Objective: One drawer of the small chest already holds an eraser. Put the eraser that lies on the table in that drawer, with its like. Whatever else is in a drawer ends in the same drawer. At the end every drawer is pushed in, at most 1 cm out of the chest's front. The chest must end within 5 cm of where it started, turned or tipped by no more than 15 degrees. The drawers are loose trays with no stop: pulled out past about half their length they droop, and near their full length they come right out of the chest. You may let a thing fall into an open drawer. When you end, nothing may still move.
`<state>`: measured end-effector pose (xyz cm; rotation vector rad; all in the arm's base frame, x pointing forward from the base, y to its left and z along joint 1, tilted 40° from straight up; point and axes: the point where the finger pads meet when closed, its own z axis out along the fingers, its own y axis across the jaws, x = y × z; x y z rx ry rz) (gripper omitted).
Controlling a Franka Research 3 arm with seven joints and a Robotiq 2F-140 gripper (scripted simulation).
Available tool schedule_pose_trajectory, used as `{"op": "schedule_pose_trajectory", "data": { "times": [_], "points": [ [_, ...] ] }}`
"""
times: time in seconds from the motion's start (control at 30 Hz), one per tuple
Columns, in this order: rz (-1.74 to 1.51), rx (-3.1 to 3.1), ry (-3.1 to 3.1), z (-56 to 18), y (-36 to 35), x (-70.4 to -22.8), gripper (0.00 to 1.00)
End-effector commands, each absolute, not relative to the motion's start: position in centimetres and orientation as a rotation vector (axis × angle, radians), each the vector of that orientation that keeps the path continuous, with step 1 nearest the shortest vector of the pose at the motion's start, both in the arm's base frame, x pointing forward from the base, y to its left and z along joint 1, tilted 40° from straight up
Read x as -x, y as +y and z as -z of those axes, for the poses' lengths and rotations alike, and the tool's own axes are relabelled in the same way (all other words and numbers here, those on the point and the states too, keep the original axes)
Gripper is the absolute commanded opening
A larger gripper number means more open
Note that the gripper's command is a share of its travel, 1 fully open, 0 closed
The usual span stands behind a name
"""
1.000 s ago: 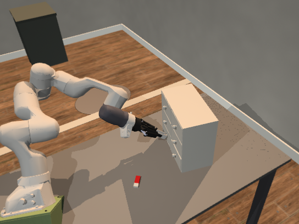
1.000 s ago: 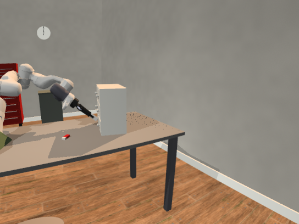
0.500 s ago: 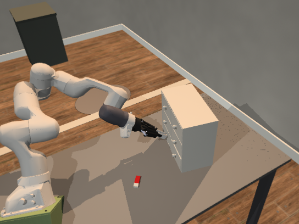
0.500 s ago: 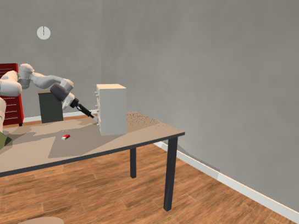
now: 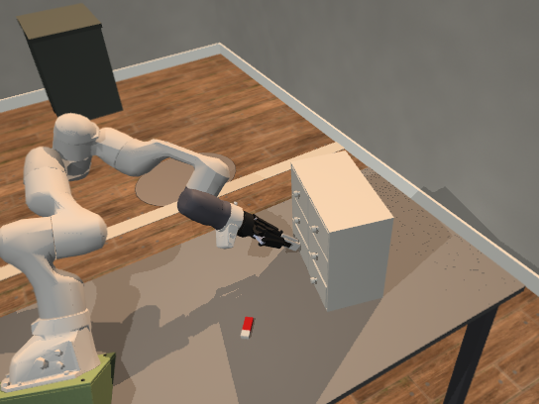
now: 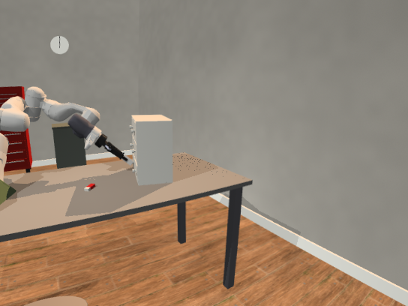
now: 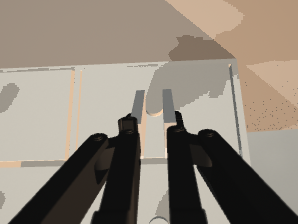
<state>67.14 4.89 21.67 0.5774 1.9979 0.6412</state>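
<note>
The small white chest point(image 5: 342, 228) stands on the table, with two columns of three drawers, all pushed in. It also shows in the exterior view point(image 6: 151, 154). My gripper point(image 5: 293, 243) reaches level at the bottom drawer of the chest's far column. In the wrist view the finger pads are closed on that drawer's small round knob point(image 7: 155, 113). The red and white eraser point(image 5: 247, 327) lies flat on the table in front of the chest, well apart from the gripper, and also shows in the exterior view point(image 6: 89, 187). The drawers' contents are hidden.
The table's right edge point(image 5: 426, 342) runs well behind the chest's near side. A dark cabinet point(image 5: 69, 59) stands on the floor far behind the arm. The arm's base point(image 5: 54, 356) sits at the table's near left corner.
</note>
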Motion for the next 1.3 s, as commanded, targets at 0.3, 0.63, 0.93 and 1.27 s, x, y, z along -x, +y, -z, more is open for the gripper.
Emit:
{"op": "schedule_pose_trajectory", "data": {
  "times": [0.3, 0.63, 0.93, 1.27],
  "points": [
    [-0.643, -0.582, 1.997, -21.6, 5.1, -66.1, 0.08],
    [-0.643, -0.582, 1.997, -21.5, 5.4, -65.1, 0.08],
    [-0.643, -0.582, 1.997, -21.4, 5.7, -63.9, 0.08],
    [-0.643, -0.582, 1.997, -21.3, 6.0, -62.8, 0.08]
  ]
}}
